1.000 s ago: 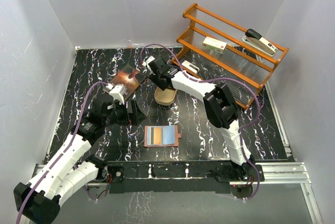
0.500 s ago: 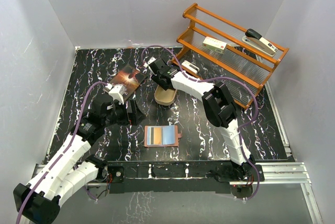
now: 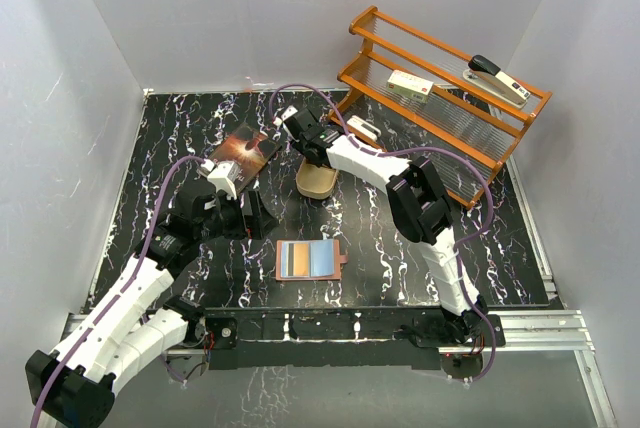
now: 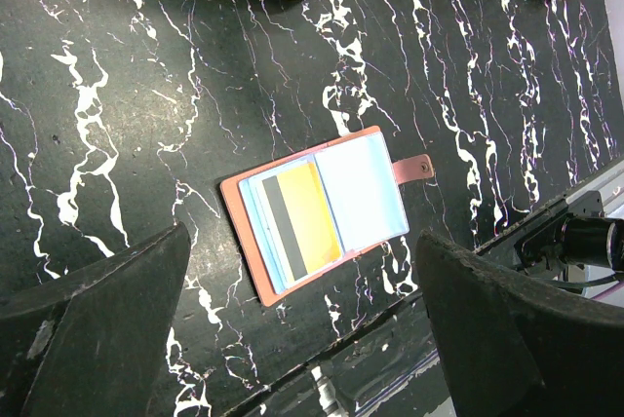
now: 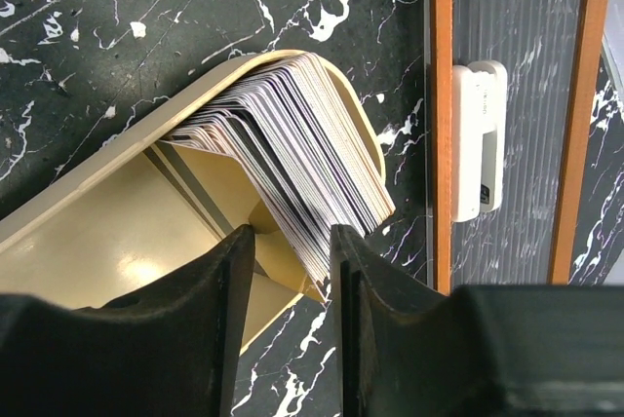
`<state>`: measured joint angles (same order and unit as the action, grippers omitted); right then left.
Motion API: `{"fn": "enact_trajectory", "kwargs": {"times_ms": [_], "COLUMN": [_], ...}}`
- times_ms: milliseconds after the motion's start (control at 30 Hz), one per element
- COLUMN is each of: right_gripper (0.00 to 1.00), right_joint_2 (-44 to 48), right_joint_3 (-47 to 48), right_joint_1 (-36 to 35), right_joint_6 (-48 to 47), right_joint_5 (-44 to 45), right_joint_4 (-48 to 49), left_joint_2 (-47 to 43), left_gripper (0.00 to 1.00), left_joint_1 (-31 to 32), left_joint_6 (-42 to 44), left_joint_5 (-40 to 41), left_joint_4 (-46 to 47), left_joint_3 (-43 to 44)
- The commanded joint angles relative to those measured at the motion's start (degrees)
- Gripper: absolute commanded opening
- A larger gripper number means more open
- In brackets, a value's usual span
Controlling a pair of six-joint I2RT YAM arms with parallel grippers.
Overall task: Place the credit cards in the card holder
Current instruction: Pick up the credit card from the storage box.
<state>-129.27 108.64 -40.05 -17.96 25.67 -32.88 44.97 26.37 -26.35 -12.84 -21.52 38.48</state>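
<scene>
Entry — right gripper [image 5: 291,242]: fingers [image 5: 195,320] narrowly apart astride tight-packed silvery plastic credit cards [image 5: 312,134], grip untellable; left gripper [image 4: 302,234] wide apart. I risk lifting several — they're crammed.

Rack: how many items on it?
3: a black stapler at its right end, a white box left of that, a small white item on the lowest shelf. The right arm may hide more.

Black marble-look tabletop [image 3: 510,248], white veining, walled on three sides.
- 6 o'clock, near the front edge: reddish-brown leather card holder [image 3: 309,259], lying open and flat, snap tab pointing to 3 o'clock.
- Just off centre toward 12: tan oval plastic tray [image 3: 318,186].
- 10 o'clock: dark paperback book [image 3: 245,148], lying flat.
- 2 o'clock: orange wooden two-tier rack [image 3: 445,113], standing askew in the back corner.
</scene>
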Motion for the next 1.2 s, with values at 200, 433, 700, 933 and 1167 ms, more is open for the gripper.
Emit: {"fn": "enact_trajectory", "kwargs": {"times_ms": [200, 433, 700, 933, 1167], "right_gripper": [0.19, 0.04, 0.0, 0.0, 0.0], "right_joint_2": [1.1, 2.8, 10.9, 21.1, 34.8], "right_joint_3": [3.7, 3.5, -3.3, -9.8, -25.3], "right_joint_1": [0.6, 0.3, -0.3, -0.4, -0.3], "right_joint_6": [-0.3, 3.3, 8.8, 16.0, 29.1], "right_joint_5": [1.4, -2.8, -11.5, -21.2, -37.8], "right_joint_4": [1.4, -1.8, -3.4, -3.1, 2.4], "left_joint_2": [-0.6, -0.5, -0.8, 1.7, 2.7], "left_gripper": [0.98, 0.98, 0.99, 0.96, 0.93], "left_joint_1": [0.2, 0.2, 0.2, 0.2, 0.2], "left_joint_6": [0.1, -0.1, -1.0, -3.3, -11.1], "left_joint_5": [-0.2, 1.9, 5.3, 1.8, -5.4], "left_joint_4": [-0.7, -2.2, -3.5, -2.5, 3.8], "left_joint_3": [0.3, 0.9, 1.0, 1.6, 0.9]}}
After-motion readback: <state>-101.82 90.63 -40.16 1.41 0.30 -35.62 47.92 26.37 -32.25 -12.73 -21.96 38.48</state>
